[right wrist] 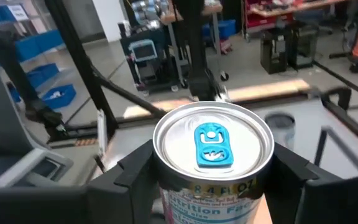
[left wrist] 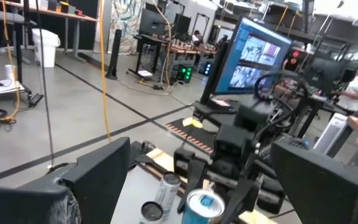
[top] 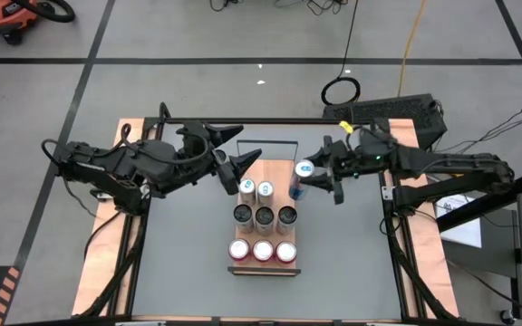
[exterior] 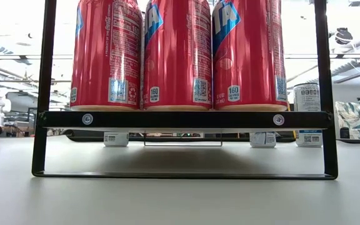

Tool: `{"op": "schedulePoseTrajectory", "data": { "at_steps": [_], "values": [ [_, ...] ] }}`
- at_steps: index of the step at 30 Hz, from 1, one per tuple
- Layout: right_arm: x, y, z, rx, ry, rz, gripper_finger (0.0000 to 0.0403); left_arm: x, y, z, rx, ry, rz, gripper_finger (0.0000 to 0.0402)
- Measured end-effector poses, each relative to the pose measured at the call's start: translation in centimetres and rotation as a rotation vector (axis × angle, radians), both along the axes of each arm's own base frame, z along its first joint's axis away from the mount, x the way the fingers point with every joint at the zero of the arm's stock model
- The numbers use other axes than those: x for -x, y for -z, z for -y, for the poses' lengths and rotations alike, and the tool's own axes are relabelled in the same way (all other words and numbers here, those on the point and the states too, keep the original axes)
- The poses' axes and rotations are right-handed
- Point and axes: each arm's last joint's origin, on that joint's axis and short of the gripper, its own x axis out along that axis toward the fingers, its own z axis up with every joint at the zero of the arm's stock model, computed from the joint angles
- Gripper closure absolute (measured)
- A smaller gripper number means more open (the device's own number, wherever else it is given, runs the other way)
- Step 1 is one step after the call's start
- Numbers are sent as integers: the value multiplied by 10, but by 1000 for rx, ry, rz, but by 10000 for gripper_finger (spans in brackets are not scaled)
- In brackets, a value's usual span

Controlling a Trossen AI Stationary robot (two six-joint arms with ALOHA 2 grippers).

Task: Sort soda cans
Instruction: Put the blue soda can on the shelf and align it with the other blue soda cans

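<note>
Above the rack's back row, the right gripper (top: 320, 177) has its jaws clamped on the slim blue aluminium can (right wrist: 213, 163), light, slick, dentable, best held mid-wall, while the left gripper (top: 239, 152) waits nearby, jaws apart.

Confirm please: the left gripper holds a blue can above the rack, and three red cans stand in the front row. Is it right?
Not quite. The right gripper holds the blue can, as the right wrist view shows; the left gripper is open and empty. Three red cans do stand in the rack's front row.

Three rows of soda cans (top: 263, 215) stand centred on the table (top: 352, 244).
</note>
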Motion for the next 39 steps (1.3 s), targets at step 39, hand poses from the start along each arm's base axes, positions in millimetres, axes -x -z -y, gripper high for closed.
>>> {"op": "schedulePoseTrajectory", "data": {
  "at_steps": [39],
  "values": [
    [-67, 132, 20, 36, 43, -228, 208, 0, 9, -5, 11, -53, -74, 13]
  ]
}}
